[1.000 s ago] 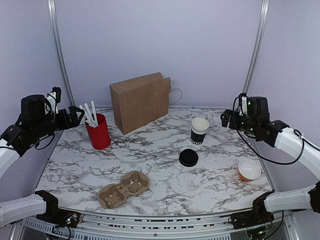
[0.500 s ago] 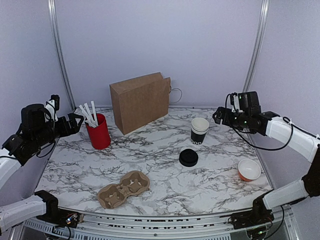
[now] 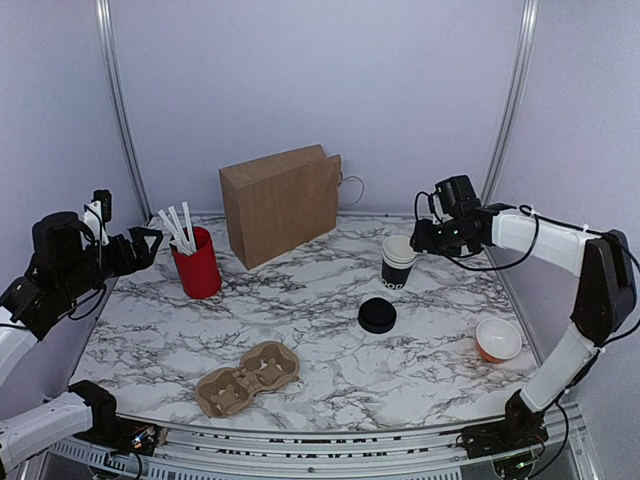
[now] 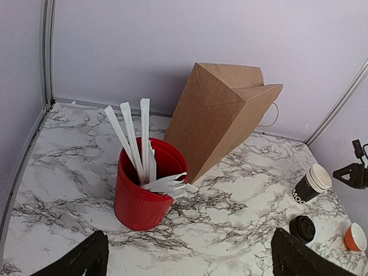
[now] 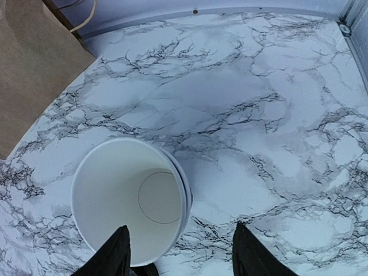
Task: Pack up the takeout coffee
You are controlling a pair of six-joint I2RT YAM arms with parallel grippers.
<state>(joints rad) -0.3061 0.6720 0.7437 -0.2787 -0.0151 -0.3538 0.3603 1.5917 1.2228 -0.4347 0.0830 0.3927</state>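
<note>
Pale lilac walls close the space on three sides, and a metal rail runs up each back corner. The table is white marble pattern with dark grey veins, and its near edge curves.

At the far left, the left gripper hangs above the table's left edge. Its fingers are spread wide and hold nothing. Just beside it stands a red cup holding white sticks that lean to the left. Nearer the front lies a brown pulp cup carrier with its wells facing up.

At the back centre, a brown paper bag lies on its side, with a pale handle loop showing at its right side.

A low, round black cup lid sits right of centre. It is apart from everything else and neither arm touches it. Behind it and near it is an open black cup with a white inside.

The right gripper hovers just above and beside that cup's rim. In the wrist view its fingers stand partly apart, above the cup's near edge, and grip nothing. At the far right, near the table's edge, is an orange bowl with a white inside.
</note>
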